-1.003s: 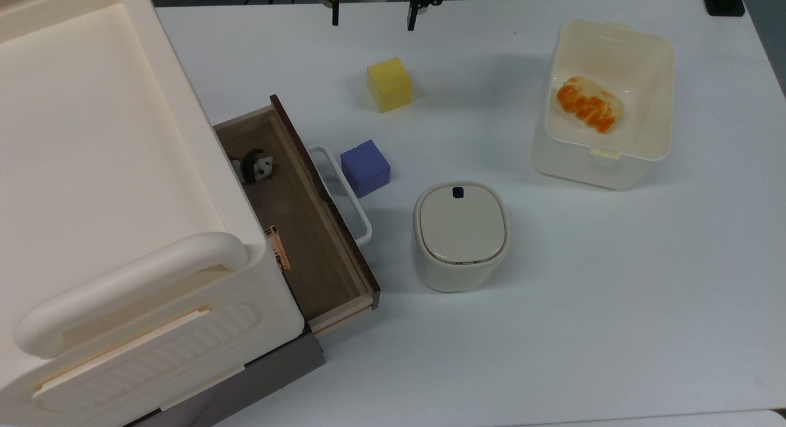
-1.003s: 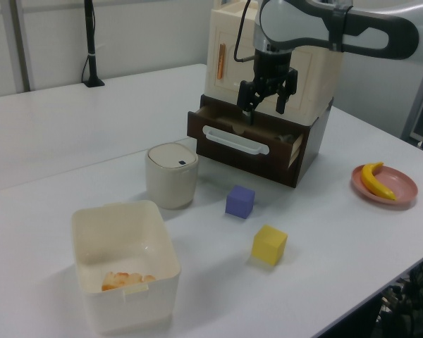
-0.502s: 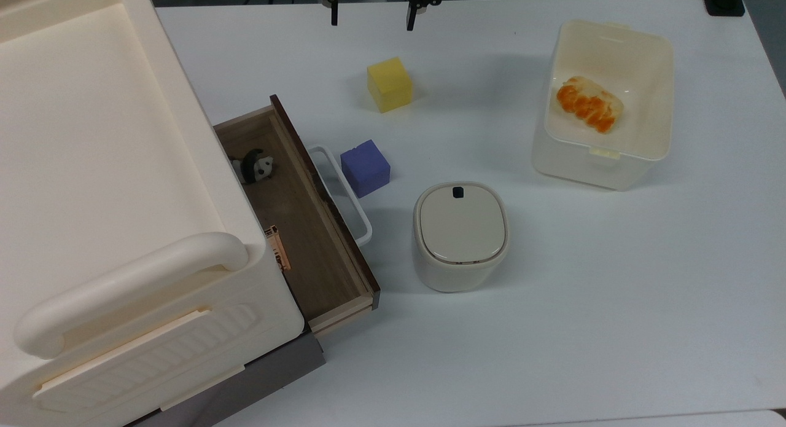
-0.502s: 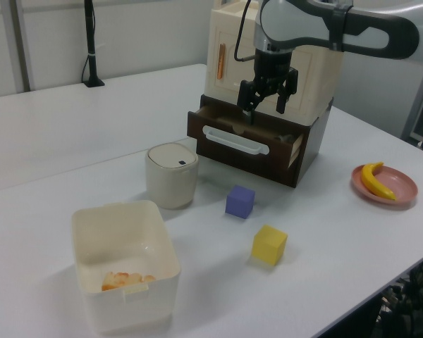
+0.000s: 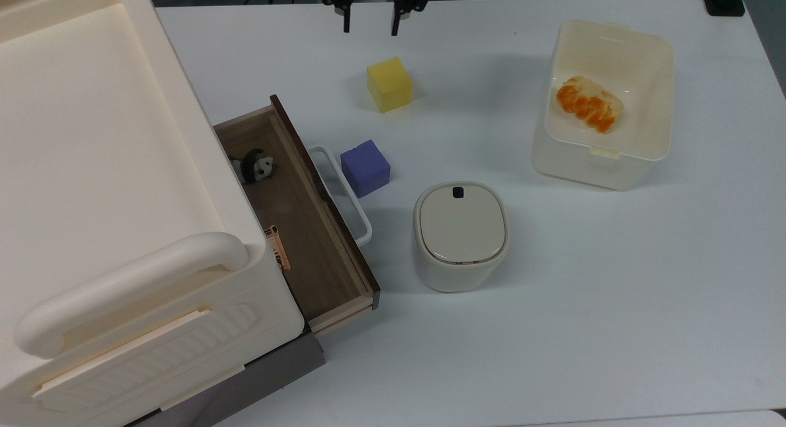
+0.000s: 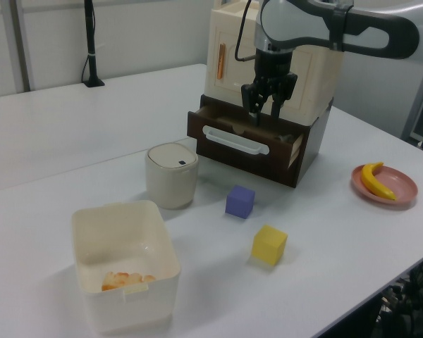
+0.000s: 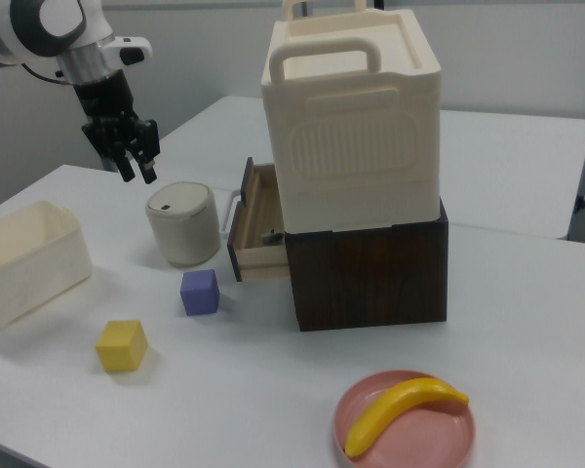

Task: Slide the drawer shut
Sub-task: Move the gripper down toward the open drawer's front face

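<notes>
The drawer (image 5: 309, 243) stands pulled out from under the cream cabinet, showing its brown wood-grain inside, dark front panel (image 6: 244, 153) and thin white loop handle (image 5: 345, 195). A small black-and-white toy (image 5: 256, 166) and an orange striped item (image 5: 277, 249) lie inside. In the right view the drawer (image 7: 253, 234) sticks out to the right view's left. My gripper (image 5: 371, 23) hangs in the air, well away from the handle, beyond the yellow cube. It is open with a narrowed gap and holds nothing. In the left view the gripper (image 6: 264, 116) appears above the drawer.
A purple cube (image 5: 365, 167) sits right beside the handle. A yellow cube (image 5: 389, 83) lies farther out. A cream lidded bin (image 5: 460, 235) stands near the drawer front. A white tub (image 5: 637, 59) holds orange food. A banana on a pink plate (image 7: 405, 417) sits off to the side of the cabinet.
The gripper's fingers have drawn closer together, from a wide gap to a narrower one. The arm has barely shifted. The drawer and the other things have not moved.
</notes>
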`<move>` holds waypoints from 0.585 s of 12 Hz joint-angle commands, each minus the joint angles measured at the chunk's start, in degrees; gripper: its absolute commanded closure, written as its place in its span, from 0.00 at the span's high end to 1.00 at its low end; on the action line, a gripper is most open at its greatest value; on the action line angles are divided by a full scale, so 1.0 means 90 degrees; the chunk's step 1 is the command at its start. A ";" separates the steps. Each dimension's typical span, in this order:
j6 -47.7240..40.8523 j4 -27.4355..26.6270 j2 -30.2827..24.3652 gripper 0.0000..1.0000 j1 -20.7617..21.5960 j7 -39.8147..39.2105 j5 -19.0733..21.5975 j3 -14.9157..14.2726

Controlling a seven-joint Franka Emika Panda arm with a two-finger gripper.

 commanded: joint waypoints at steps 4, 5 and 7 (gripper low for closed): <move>-0.0093 0.0102 0.0013 0.00 0.0030 -0.0475 0.0350 -0.0277; 0.0062 0.0073 0.0023 0.00 0.0030 -0.0300 0.0350 -0.0277; 0.0483 -0.0073 0.0256 0.00 0.0078 0.0139 0.0234 -0.0258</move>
